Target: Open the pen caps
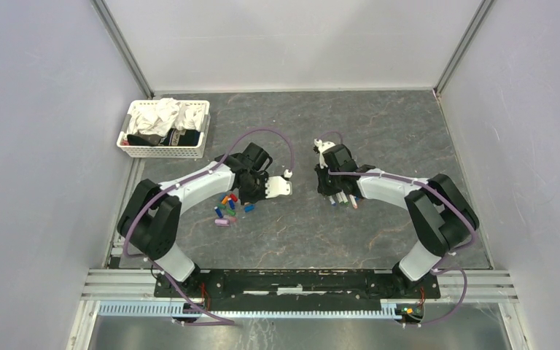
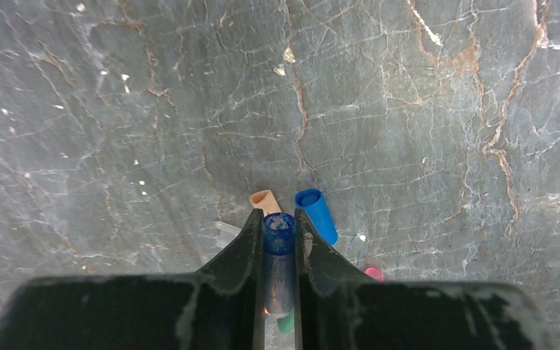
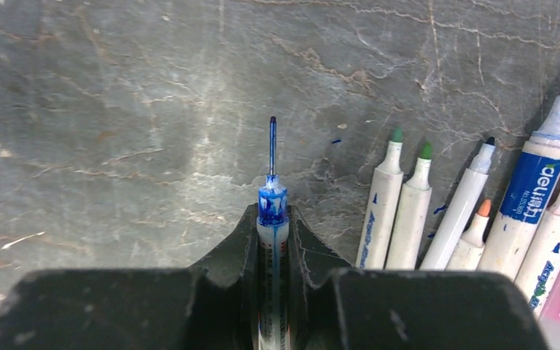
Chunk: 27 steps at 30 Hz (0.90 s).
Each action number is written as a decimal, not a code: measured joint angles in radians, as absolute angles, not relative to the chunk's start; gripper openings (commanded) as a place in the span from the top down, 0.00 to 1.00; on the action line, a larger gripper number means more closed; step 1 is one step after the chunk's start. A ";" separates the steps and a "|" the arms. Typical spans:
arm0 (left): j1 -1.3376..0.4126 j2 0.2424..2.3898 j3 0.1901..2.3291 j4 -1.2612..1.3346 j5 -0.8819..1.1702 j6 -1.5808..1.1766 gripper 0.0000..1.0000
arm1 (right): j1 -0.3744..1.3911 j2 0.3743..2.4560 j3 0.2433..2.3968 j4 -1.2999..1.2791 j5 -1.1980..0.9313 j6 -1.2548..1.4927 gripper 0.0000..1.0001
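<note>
My left gripper (image 2: 279, 221) is shut on a translucent dark blue pen cap (image 2: 279, 235), held just above the table. Under and around it lie loose pen caps: an orange one (image 2: 265, 200), a solid blue one (image 2: 316, 213), a pink one (image 2: 372, 273) and a green one (image 2: 286, 323). The top view shows this cap pile (image 1: 228, 208) below the left gripper (image 1: 248, 194). My right gripper (image 3: 272, 219) is shut on an uncapped white pen (image 3: 272, 206) with a thin blue tip. Several uncapped pens (image 3: 407, 211) lie side by side to its right, also seen as a bundle of pens (image 1: 343, 198) near the right gripper (image 1: 332, 192).
A white basket (image 1: 133, 122) of cloths stands at the back left, by the left wall. A clear cap-like piece (image 2: 226, 232) lies left of my left fingers. The two arms face each other across a gap in the table's middle.
</note>
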<state>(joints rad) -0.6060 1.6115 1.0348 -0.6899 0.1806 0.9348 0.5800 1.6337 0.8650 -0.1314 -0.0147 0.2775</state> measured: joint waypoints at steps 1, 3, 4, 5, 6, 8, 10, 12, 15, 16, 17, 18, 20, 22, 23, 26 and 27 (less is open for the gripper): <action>-0.604 1.613 1.023 -0.678 0.178 0.929 0.80 | 0.580 1.645 0.866 -0.130 -0.005 0.271 0.85; -0.601 1.618 1.007 -0.662 0.170 0.912 0.75 | 0.580 1.660 0.866 -0.129 0.011 0.264 0.79; -0.599 1.622 1.001 -0.653 0.166 0.904 0.73 | 0.579 1.665 0.866 -0.128 0.019 0.261 0.77; -0.595 1.626 0.996 -0.644 0.165 0.899 0.72 | 0.578 1.666 0.866 -0.124 0.024 0.260 0.76; -0.593 1.630 0.991 -0.635 0.162 0.891 0.70 | 0.578 1.666 0.866 -0.121 0.030 0.258 0.74; -0.589 1.630 0.982 -0.622 0.161 0.876 0.65 | 0.578 1.666 0.866 -0.118 0.044 0.255 0.71; -0.584 1.630 0.978 -0.611 0.161 0.865 0.57 | 0.578 1.666 0.866 -0.115 0.058 0.252 0.68; -0.583 1.630 0.976 -0.604 0.162 0.858 0.54 | 0.577 1.666 0.866 -0.114 0.071 0.245 0.67; -0.580 1.629 0.975 -0.597 0.165 0.851 0.47 | 0.576 1.666 0.866 -0.114 0.082 0.239 0.69; -0.577 1.629 0.975 -0.596 0.168 0.848 0.38 | 0.576 1.665 0.866 -0.114 0.087 0.238 0.69; -0.574 1.627 0.975 -0.598 0.170 0.846 0.35 | 0.576 1.665 0.866 -0.114 0.089 0.237 0.69; -0.570 1.625 0.977 -0.601 0.175 0.844 0.34 | 0.576 1.665 0.866 -0.114 0.092 0.237 0.69; -0.559 1.619 0.994 -0.627 0.189 0.834 0.25 | 0.575 1.660 0.865 -0.115 0.099 0.237 0.69; -0.542 1.613 1.034 -0.665 0.204 0.827 0.05 | 0.575 1.645 0.863 -0.119 0.106 0.235 0.69; -0.533 1.610 1.057 -0.682 0.214 0.825 0.01 | 0.575 1.633 0.862 -0.123 0.110 0.234 0.68; -0.490 1.594 1.153 -0.739 0.247 0.809 0.00 | 0.575 1.596 0.862 -0.130 0.117 0.231 0.60; -0.474 1.585 1.183 -0.755 0.257 0.807 0.00 | 0.575 1.581 0.862 -0.134 0.118 0.230 0.57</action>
